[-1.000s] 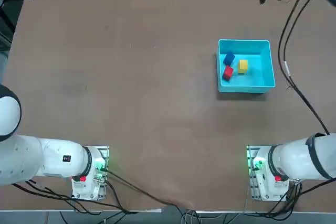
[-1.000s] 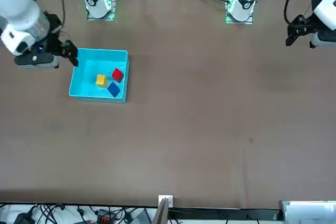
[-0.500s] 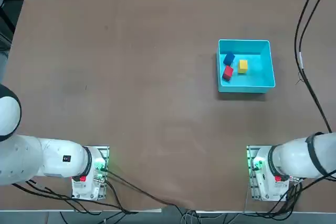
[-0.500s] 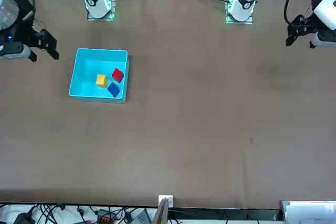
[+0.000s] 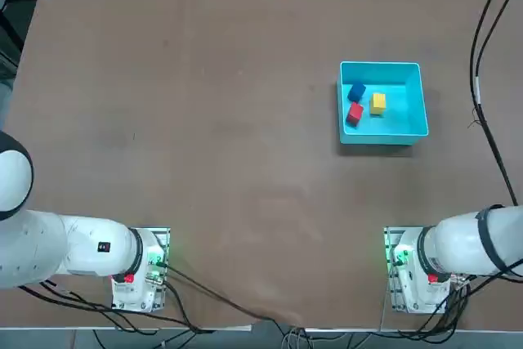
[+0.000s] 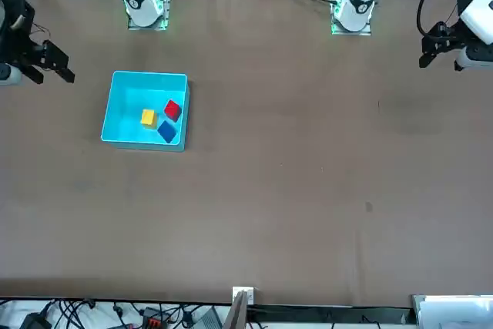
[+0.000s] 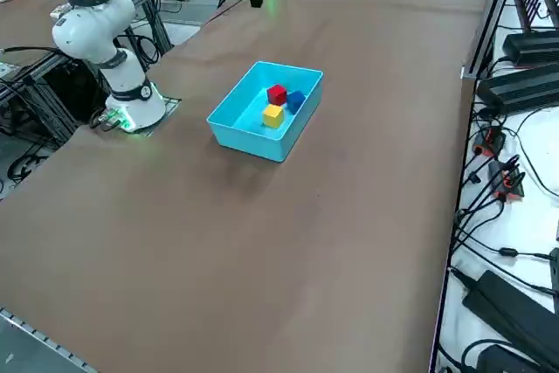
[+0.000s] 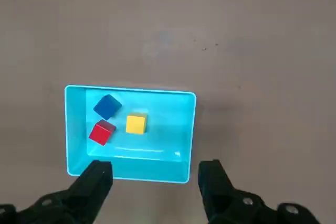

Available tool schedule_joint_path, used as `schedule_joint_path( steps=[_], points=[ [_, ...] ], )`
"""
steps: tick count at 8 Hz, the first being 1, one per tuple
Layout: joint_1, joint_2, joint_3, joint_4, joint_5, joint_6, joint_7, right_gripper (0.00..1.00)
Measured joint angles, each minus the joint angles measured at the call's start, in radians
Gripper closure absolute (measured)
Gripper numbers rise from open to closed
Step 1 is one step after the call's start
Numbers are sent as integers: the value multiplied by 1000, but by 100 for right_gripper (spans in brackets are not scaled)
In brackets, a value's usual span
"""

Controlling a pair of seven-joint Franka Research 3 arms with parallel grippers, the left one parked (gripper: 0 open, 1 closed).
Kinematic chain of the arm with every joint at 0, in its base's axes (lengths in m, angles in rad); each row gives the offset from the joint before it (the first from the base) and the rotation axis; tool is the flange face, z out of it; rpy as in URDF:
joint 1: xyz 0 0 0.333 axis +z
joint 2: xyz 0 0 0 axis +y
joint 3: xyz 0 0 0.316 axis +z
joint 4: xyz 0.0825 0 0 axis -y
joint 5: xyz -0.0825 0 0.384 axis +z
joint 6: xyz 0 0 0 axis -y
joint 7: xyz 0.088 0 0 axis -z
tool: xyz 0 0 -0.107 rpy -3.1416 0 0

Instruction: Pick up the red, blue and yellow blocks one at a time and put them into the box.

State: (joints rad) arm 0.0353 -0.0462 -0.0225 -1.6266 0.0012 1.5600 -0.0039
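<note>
The light cyan box (image 5: pixel 404 112) stands on the brown table, right of centre in the top view. Inside it lie the blue block (image 5: pixel 356 91), the red block (image 5: pixel 354 113) and the yellow block (image 5: pixel 377 103), close together and apart from the walls. The front view shows the box (image 6: pixel 123 109) with the yellow block (image 6: pixel 148 118), red block (image 6: pixel 172 109) and blue block (image 6: pixel 166 132). My right gripper (image 6: pixel 52 75) hangs open and empty, off the box's outer side near the table edge. In the wrist view the gripper (image 8: pixel 155 169) looks down on the box (image 8: pixel 168 124) from high up.
The right arm's base (image 5: pixel 413 271) sits at the near table edge, and its black cable (image 5: pixel 482 96) runs past the box's right side. Power strips and cables (image 7: pixel 515 67) lie beyond the table's far edge. The parked left gripper (image 6: pixel 451 40) hangs at the other side.
The right gripper has drawn away from the box's side, outward and toward the table's edge, still open and empty. The three blocks and the box have not moved.
</note>
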Motion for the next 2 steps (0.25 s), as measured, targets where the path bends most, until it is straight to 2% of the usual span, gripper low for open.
schedule_joint_path(
  steps=[2],
  points=[
    [-5, 1, 0, 0, 40, 0, 0, 0]
  ],
)
